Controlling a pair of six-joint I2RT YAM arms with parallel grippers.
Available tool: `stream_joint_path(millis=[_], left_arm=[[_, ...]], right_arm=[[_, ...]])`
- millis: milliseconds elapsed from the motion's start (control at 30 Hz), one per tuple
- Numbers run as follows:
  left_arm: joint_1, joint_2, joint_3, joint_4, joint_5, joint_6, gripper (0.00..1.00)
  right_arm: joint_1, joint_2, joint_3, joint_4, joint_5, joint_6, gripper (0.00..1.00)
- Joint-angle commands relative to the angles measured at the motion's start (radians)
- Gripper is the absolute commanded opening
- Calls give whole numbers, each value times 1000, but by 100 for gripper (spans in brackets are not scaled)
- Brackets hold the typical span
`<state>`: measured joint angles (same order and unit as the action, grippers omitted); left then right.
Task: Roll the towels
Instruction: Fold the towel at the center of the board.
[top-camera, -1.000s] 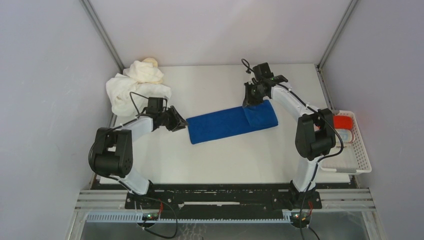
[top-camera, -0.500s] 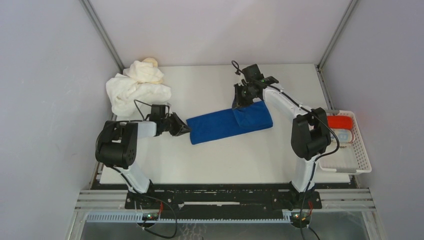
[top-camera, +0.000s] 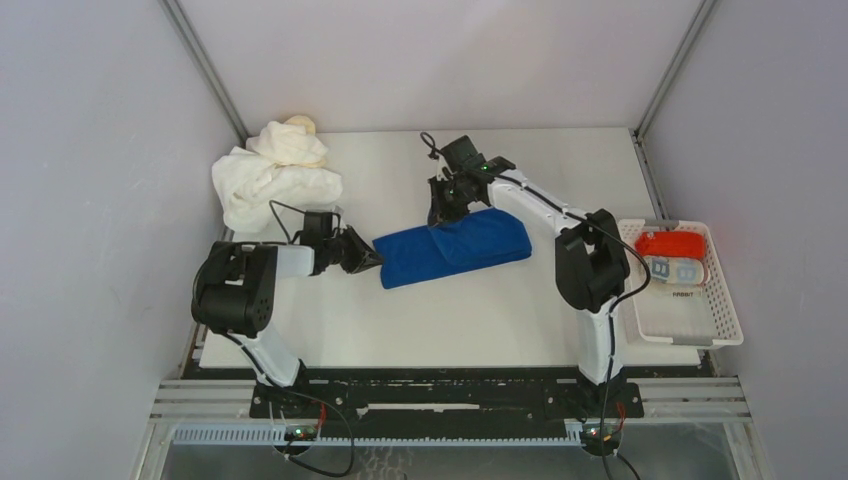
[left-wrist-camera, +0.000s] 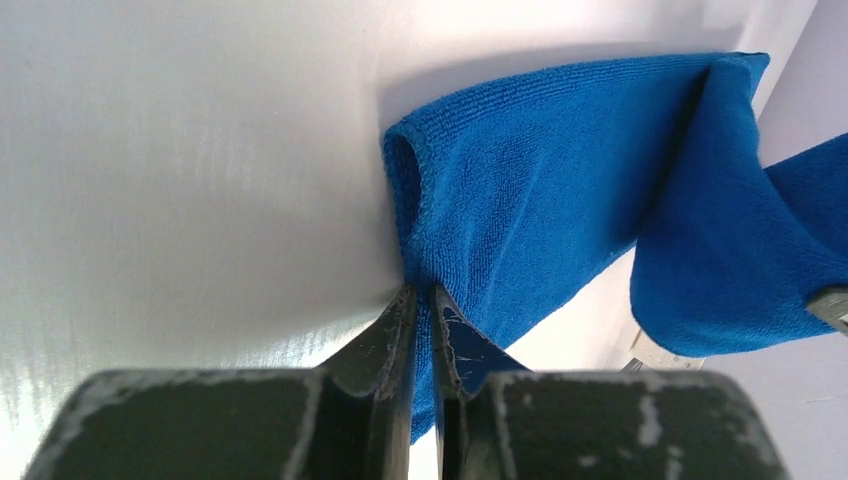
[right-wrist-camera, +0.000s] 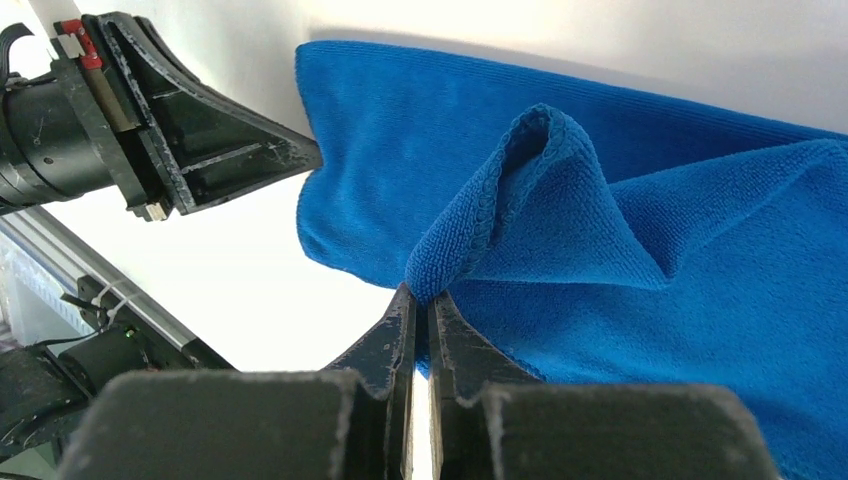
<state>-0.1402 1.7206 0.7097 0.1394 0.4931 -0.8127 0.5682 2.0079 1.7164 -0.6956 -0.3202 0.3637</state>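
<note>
A: Where is the blue towel (top-camera: 455, 250) right now?

B: In the middle of the table (top-camera: 420, 320), stretched from 9 o'clock to 3 o'clock, with its 3 o'clock end doubled over onto itself. The heap of white and cream towels (top-camera: 275, 175) waits at 10 o'clock. The basket (top-camera: 700, 320) is off at 4 o'clock, well apart.

A: And the 2 claws?

B: The right gripper (right-wrist-camera: 420, 295) is pressed together on a raised fold of the cloth, at the towel's 12 o'clock edge. The left gripper (left-wrist-camera: 420, 300) is nipped almost flat on the hem at the 9 o'clock end, low against the table.

A: So how should this turn go?

B: I'd treat the left as an anchor. It should hold that hem down and not tug, or the whole strip will slide.

A: And the right?

B: It grips only 1 edge, so I'd expect the far side to lead and the near side to lag, giving a cone rather than a roll. It should carry the fold low toward 9 o'clock, parallel to the short hem, and set it down snug.

A: Anything to watch?

B: Lifting high. That would probably open the fold and loosen the first turn.
</note>
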Motion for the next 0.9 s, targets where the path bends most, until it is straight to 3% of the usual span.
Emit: stream_joint_path(millis=[0,700,867], left_arm=[[-18,6,-30,-17,-31,3,14],[-33,-48,-35,-84,-88,24,11],[-34,-91,-35,-128,-120,34,12]], right_arm=[[48,33,75,1,-11,43,0],[158,140,194,-31,-30,121,2],[158,115,185,-45,47,119,2]])
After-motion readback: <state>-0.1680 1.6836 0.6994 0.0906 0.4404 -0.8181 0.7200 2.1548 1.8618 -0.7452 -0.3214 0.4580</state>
